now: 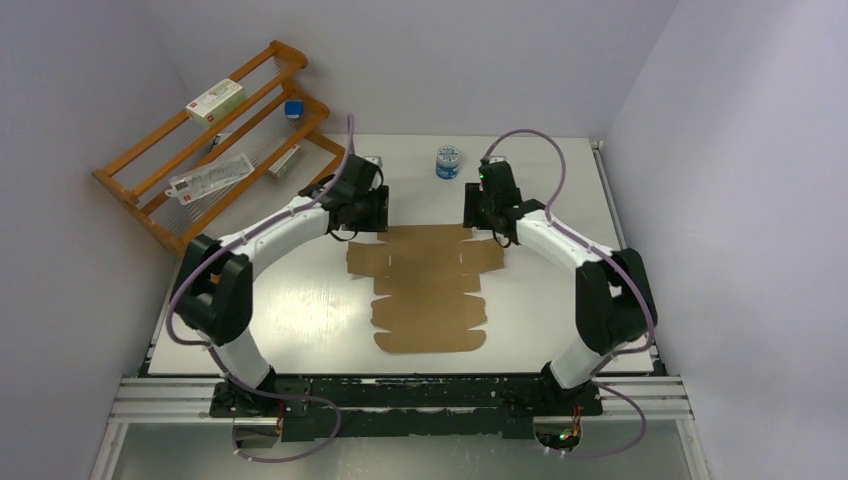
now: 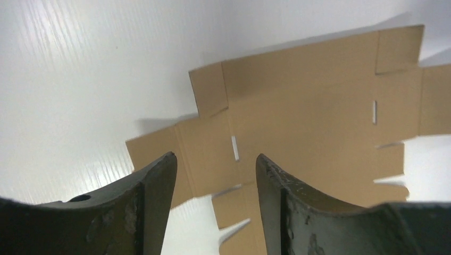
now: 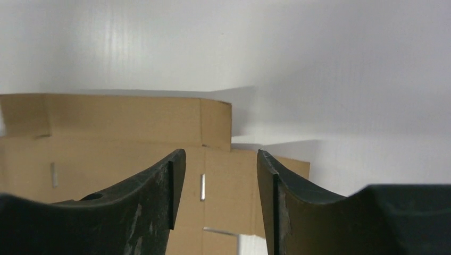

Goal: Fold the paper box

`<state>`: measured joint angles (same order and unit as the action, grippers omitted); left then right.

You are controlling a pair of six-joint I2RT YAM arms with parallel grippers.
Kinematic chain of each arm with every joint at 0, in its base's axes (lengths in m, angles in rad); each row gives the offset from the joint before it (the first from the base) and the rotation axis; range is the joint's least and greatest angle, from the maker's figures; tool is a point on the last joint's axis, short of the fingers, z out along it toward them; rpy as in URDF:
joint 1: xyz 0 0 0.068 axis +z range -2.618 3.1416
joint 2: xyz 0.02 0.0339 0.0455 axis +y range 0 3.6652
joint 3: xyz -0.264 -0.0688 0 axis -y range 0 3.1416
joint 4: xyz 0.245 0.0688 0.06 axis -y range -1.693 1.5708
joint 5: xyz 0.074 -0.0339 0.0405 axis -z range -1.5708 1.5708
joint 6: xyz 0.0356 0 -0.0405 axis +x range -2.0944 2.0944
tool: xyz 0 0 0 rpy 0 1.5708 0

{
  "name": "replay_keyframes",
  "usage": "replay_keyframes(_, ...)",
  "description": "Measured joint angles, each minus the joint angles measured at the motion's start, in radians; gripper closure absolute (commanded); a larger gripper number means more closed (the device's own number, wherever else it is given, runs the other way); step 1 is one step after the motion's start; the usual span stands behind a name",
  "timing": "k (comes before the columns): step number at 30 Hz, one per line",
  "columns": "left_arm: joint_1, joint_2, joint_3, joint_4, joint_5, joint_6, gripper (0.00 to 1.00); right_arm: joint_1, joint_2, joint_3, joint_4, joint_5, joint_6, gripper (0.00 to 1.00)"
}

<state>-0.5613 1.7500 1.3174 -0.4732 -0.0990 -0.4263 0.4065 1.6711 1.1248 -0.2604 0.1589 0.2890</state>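
The paper box (image 1: 428,285) lies on the white table as a flat brown cardboard sheet with flaps, tabs and slots, unfolded. My left gripper (image 1: 365,215) hovers over its far left corner. In the left wrist view that gripper (image 2: 215,159) is open, with nothing between its fingers and the cardboard (image 2: 308,106) spread out below. My right gripper (image 1: 480,212) hovers over the far right corner. It (image 3: 220,154) is open too and holds nothing, and through the gap I see a side flap with a slot in the sheet (image 3: 122,143).
A wooden rack (image 1: 215,140) leans at the back left, holding a white carton (image 1: 214,100), a clear packet (image 1: 210,177) and a small blue item (image 1: 293,108). A small blue-and-white jar (image 1: 448,161) stands on the table just beyond the grippers. Walls close in on both sides.
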Motion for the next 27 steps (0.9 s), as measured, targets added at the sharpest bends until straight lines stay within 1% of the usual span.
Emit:
replay_keyframes(3,0.01,-0.079,-0.073,0.024,0.041,-0.011,0.34,-0.021,-0.087,-0.063,0.026,-0.062,0.008,0.42)
replay_keyframes(6,0.02,-0.164,-0.192,0.06,0.097,-0.034,0.33,-0.051,-0.188,-0.163,0.061,-0.157,0.029,0.42)
replay_keyframes(10,0.039,-0.264,-0.366,0.098,0.184,-0.075,0.32,-0.15,-0.307,-0.32,0.124,-0.302,0.07,0.41)
replay_keyframes(13,0.064,-0.317,-0.468,0.134,0.245,-0.102,0.31,-0.22,-0.373,-0.434,0.158,-0.405,0.103,0.41)
replay_keyframes(20,0.082,-0.396,-0.617,0.225,0.345,-0.159,0.33,-0.245,-0.435,-0.612,0.294,-0.594,0.183,0.41)
replay_keyframes(24,0.082,-0.396,-0.68,0.294,0.383,-0.193,0.35,-0.26,-0.436,-0.698,0.364,-0.637,0.225,0.41)
replay_keyframes(27,0.082,-0.374,-0.698,0.328,0.401,-0.21,0.37,-0.265,-0.431,-0.733,0.401,-0.648,0.243,0.41)
